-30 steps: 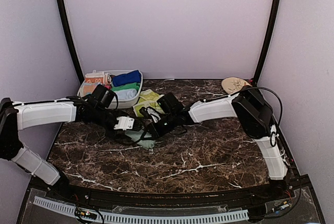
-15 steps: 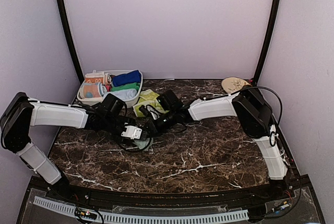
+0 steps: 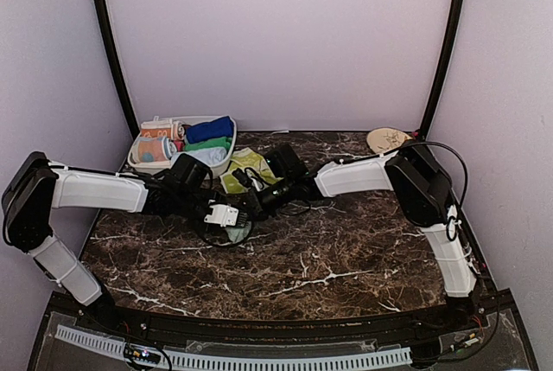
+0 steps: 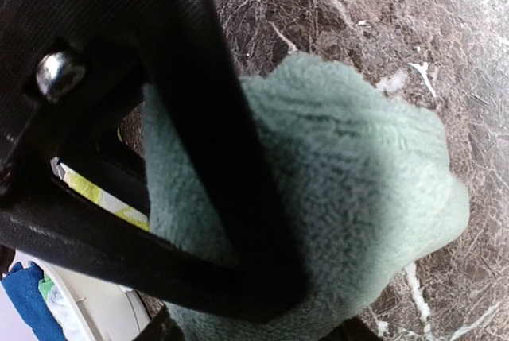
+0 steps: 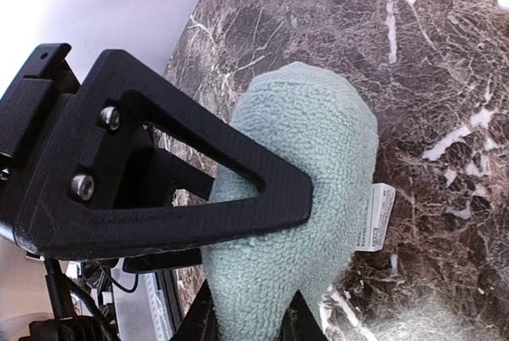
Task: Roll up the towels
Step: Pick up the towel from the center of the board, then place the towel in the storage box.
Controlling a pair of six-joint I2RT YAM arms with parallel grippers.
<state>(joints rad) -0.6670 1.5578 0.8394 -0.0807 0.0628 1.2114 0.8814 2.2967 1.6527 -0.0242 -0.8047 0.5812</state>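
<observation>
A pale mint green towel [image 3: 239, 233] lies bunched on the marble table, mostly hidden under both grippers in the top view. My left gripper [image 3: 226, 215] comes in from the left and my right gripper [image 3: 253, 202] from the right, and they meet over it. In the left wrist view the towel [image 4: 358, 174] fills the frame and bulges round the black finger of the left gripper [image 4: 262, 317], which is still part open. The right gripper [image 5: 254, 277] is shut on the same towel [image 5: 318, 142], whose white label [image 5: 380, 214] hangs at the side. A deep blue rolled towel [image 3: 210, 129] sits in the basket.
A white basket [image 3: 138, 162] at the back left holds several rolled towels. A yellow-green patterned towel [image 3: 244, 166] lies just behind the grippers. A round beige plate [image 3: 389, 139] sits at the back right corner. Black cables trail beside the grippers.
My left arm has lowered its gripper a little at the mint towel. The right gripper has drawn back slightly. Less of the towel shows from above.
</observation>
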